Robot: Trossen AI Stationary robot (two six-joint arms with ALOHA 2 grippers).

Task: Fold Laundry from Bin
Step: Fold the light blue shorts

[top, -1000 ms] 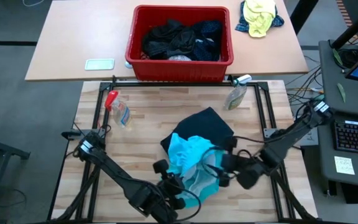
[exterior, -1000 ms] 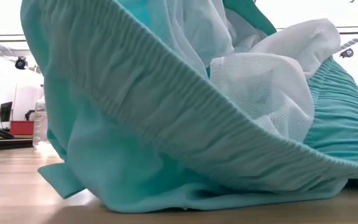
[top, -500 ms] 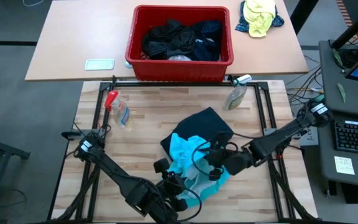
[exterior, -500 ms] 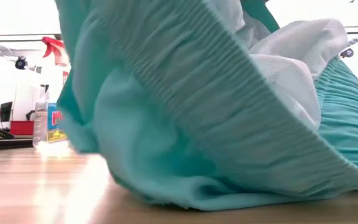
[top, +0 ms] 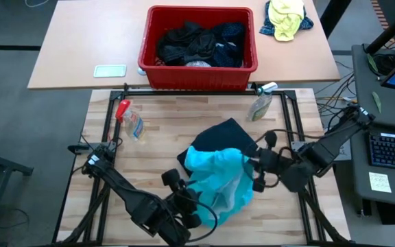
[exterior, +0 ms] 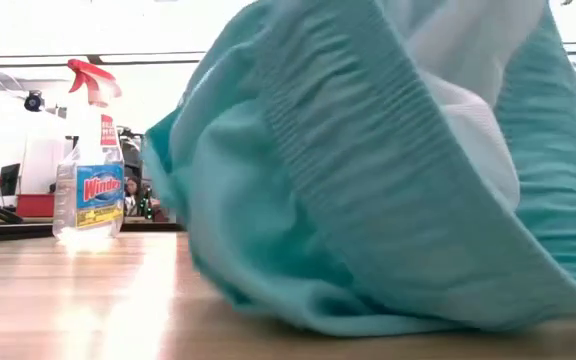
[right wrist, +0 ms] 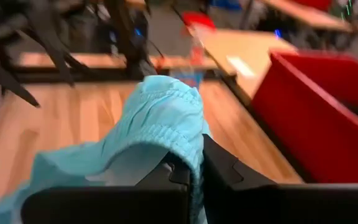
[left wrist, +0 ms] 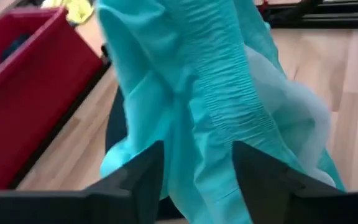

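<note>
The right gripper [right wrist: 194,177] is clamped on the turquoise garment [top: 218,180]: its elastic waistband is pinched between the two dark fingers [right wrist: 225,174] and the cloth is draped over them. The left gripper [left wrist: 194,171] is seen with its fingers parted, the same garment hanging in the gap between them, no pinch on it visible. In the high view both grippers are found at the near half of the wooden table [top: 156,151], the left gripper [top: 184,202] at the garment's near-left edge and the right gripper [top: 256,175] at its right edge. A dark garment [top: 225,137] is spread just behind it, partly covered. The red bin [top: 197,48], piled with dark laundry [top: 197,41], is set well apart on the far table. A spray bottle [exterior: 90,160] stands on the wooden table's left.
</note>
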